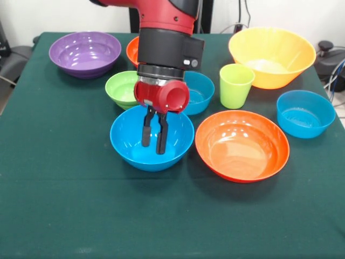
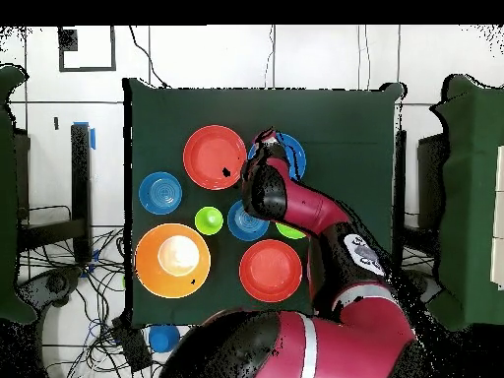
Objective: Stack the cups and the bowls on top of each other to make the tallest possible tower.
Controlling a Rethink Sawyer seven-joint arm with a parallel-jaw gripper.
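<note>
Tool hangs narrowly parted, empty, inside the blue bowl near the counter's front edge; gripping 1 glossy wall could tip or skid it.

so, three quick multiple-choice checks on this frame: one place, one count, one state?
1. The gripper hangs over which bowl?
A. purple
B. big orange
C. near blue bowl

2. How many blue bowls show in the front view?
A. three
B. two
C. five

3. How is the cup?
A. lying on its side
B. upright on the table, on its own
C. nested in a bowl

Answers:
1. C: the fingers point down into the blue bowl closest to the camera.
2. A: the near one, one behind the gripper, and one at the right.
3. B: its mouth faces up and it touches no bowl.
</note>
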